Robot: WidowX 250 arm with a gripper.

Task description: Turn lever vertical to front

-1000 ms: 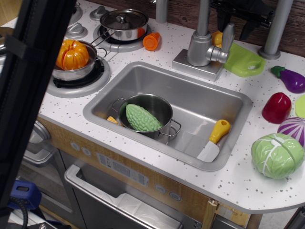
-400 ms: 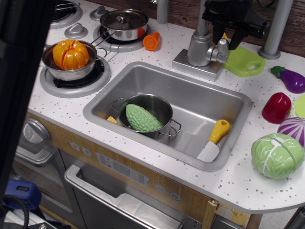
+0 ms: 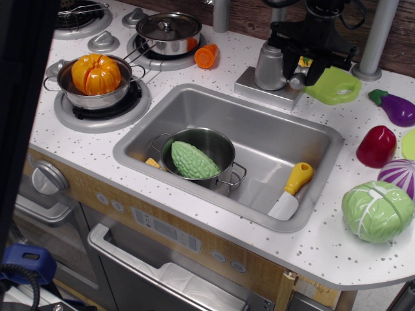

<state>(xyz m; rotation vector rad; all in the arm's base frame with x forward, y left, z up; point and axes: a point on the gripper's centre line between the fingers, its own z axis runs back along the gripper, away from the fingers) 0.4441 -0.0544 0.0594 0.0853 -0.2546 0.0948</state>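
We see the black gripper (image 3: 305,55) lowered over the lever (image 3: 297,79) beside the faucet body (image 3: 270,66), its grip indiscernible to us, and we judge the turn toward the front under way, not finished.

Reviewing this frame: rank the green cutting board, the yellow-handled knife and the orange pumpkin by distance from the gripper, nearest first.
Gripper is at the faucet.
1. Green cutting board, just right of it.
2. Yellow-handled knife, in the sink's front right corner.
3. Orange pumpkin, in the left pot.
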